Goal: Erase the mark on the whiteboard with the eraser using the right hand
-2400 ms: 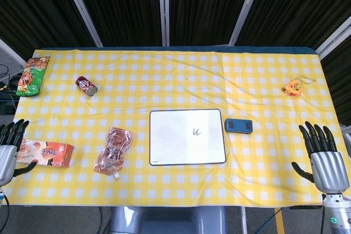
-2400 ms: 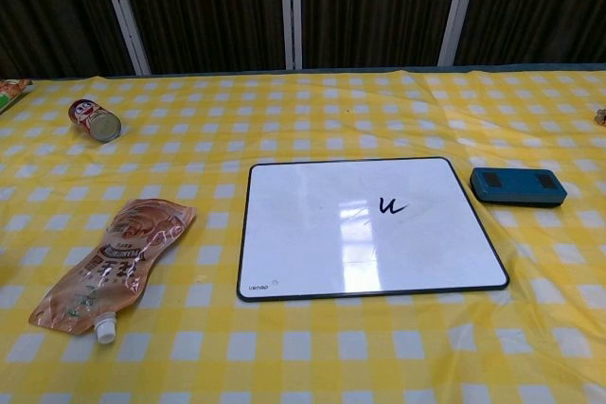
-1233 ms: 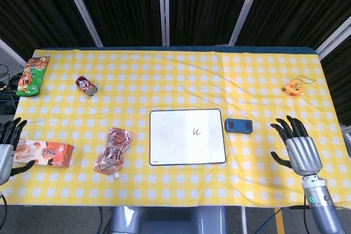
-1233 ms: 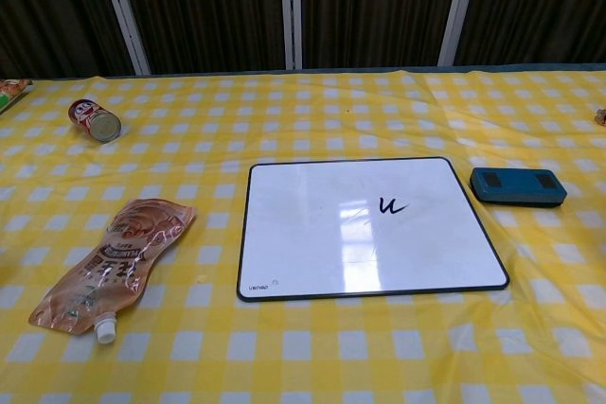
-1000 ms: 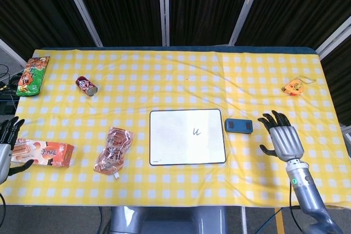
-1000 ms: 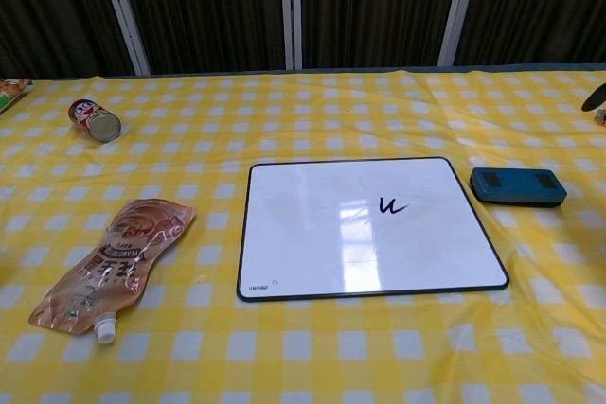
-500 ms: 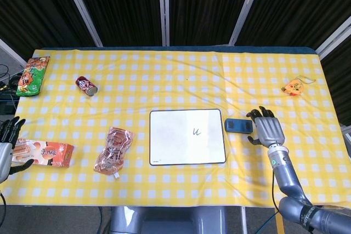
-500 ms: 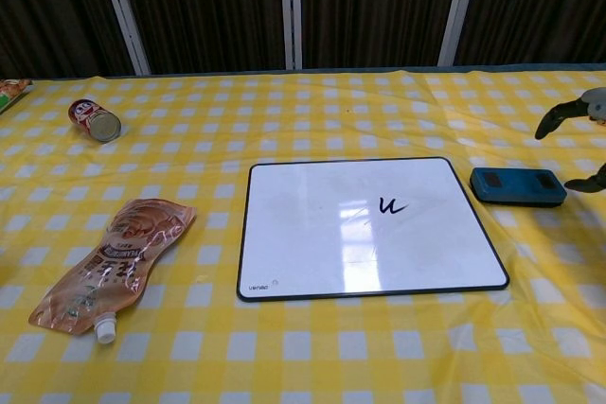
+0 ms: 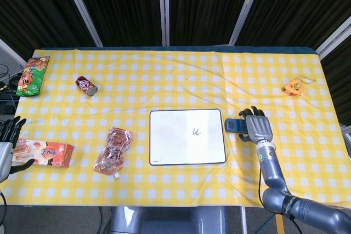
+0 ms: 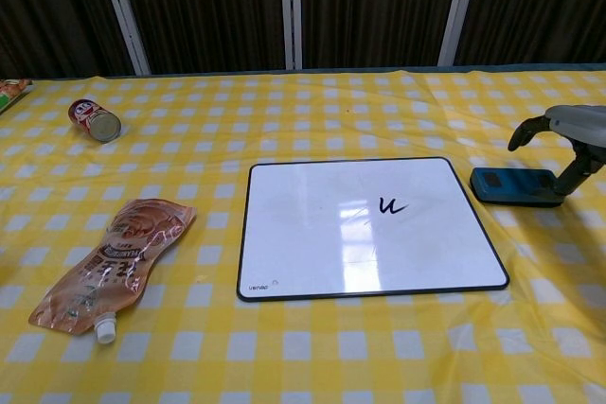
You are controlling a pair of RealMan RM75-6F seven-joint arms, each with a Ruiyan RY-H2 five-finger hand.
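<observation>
The whiteboard (image 9: 187,136) lies flat at the table's middle front with a small black mark (image 9: 197,132) right of its centre; the chest view shows the board (image 10: 312,234) and mark (image 10: 391,206) too. Just right of the board lies the dark blue eraser (image 9: 233,125) (image 10: 509,186). My right hand (image 9: 258,126) (image 10: 571,135) hovers over the eraser's right end, fingers spread and arched above it, holding nothing. My left hand (image 9: 5,145) stays at the table's front left edge, fingers apart and empty.
An orange snack packet (image 9: 46,153) lies beside the left hand. A pink pouch (image 9: 113,150) (image 10: 112,267) lies left of the board. A red can (image 9: 86,86) and a green snack bag (image 9: 33,75) sit far left. An orange object (image 9: 293,87) is at the right.
My right hand has moved from the table's front right corner leftward and forward, ending over the eraser's right end. The left hand shifted slightly. Board and eraser have not moved.
</observation>
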